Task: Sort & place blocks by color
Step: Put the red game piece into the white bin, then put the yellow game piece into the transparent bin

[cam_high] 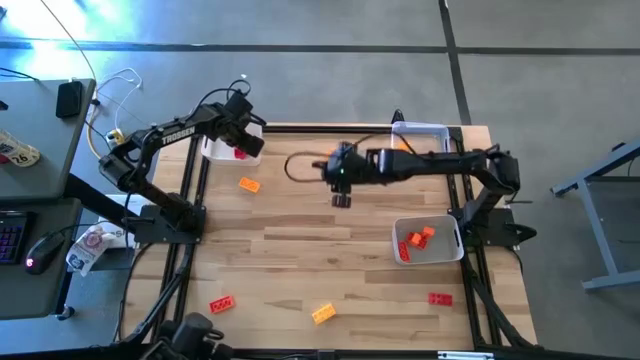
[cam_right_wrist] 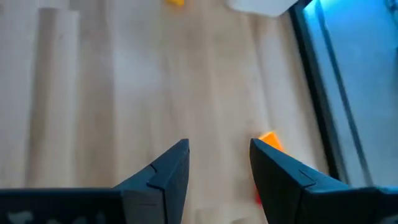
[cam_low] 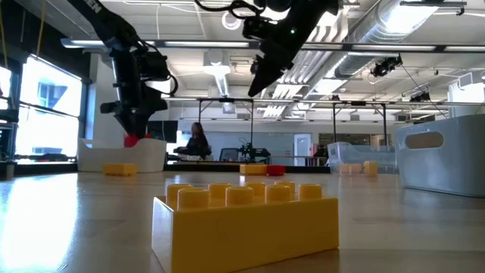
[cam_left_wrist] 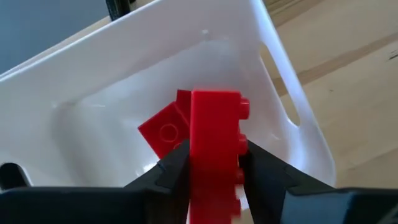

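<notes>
The left gripper (cam_left_wrist: pixel 214 171) hung over the white tray (cam_high: pixel 215 148) at the table's far left, its 2 fingers (cam_left_wrist: pixel 168 174) pressed against the sides of a red block (cam_left_wrist: pixel 214 143) held on end. Below it, a second red block (cam_left_wrist: pixel 163 129) lay flat on the tray floor. From the low view the same gripper (cam_low: pixel 135 129) showed just above the tray wall (cam_low: pixel 121 155), with the red piece (cam_low: pixel 131 139) at its tips.

The right gripper (cam_right_wrist: pixel 217 165) hovered above bare wood near the middle of the table (cam_high: pixel 300 250), its fingers apart with nothing between them. In the high view it (cam_high: pixel 342 200) pointed down between the 2 far trays. An orange block (cam_right_wrist: pixel 270 142) lay on the wood just beyond 1 of its fingers.

Farther out, an orange block (cam_high: pixel 249 184) lay on the table near the left tray. A tray on the right side (cam_high: pixel 450 232) held several red and orange blocks (cam_high: pixel 415 242). A clear tray (cam_high: pixel 425 130) stood at the far right edge. Along the near edge lay a red block (cam_high: pixel 222 303), a yellow-orange block (cam_high: pixel 323 314) and another red block (cam_high: pixel 440 298). In the low view a yellow block (cam_low: pixel 246 216) stood closest to the camera.
</notes>
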Robot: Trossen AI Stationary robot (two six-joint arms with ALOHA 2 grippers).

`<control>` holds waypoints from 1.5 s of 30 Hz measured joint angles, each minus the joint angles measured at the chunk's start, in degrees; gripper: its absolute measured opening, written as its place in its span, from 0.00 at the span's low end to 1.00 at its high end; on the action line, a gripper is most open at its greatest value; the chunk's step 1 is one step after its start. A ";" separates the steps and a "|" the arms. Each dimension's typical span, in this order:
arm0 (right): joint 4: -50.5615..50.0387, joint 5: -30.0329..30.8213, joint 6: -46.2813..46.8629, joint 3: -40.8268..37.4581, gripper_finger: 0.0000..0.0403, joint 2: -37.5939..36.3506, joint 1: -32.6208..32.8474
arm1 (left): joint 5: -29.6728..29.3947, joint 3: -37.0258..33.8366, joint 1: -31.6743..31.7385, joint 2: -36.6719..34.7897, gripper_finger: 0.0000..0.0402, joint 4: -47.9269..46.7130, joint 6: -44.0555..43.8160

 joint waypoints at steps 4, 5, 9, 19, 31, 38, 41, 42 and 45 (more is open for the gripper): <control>4.51 -2.67 -4.19 0.00 0.39 0.00 -4.80 | -0.29 0.00 0.74 0.00 0.33 0.19 2.33; 5.80 -3.72 -4.95 0.00 0.39 0.00 -6.01 | -0.37 0.00 0.92 0.00 0.34 0.37 2.80; 10.61 -8.58 -7.40 0.00 0.39 0.00 -10.92 | -0.51 0.06 1.13 0.00 0.39 1.12 2.99; 19.60 -19.45 -11.60 0.00 0.39 0.25 -20.22 | 1.46 6.95 0.33 -0.02 0.42 -3.09 1.76; 26.46 -23.46 -14.28 0.00 0.39 3.33 -26.60 | 1.50 12.87 -5.56 -0.04 0.42 -0.72 2.85; 26.41 -28.75 -14.30 0.00 0.39 5.88 -28.62 | 1.50 12.87 -8.75 -0.04 0.42 3.49 5.39; 26.15 -29.63 -14.28 0.00 0.39 7.25 -28.64 | 1.48 12.87 -9.68 -0.04 0.42 5.06 6.54; 26.11 -29.79 -14.28 0.00 0.39 7.59 -28.62 | 1.51 12.87 -9.85 -0.04 0.42 5.62 6.97; 23.60 -29.97 -14.28 0.93 0.39 8.27 -28.42 | 1.19 12.87 -10.21 -0.04 0.42 7.27 7.79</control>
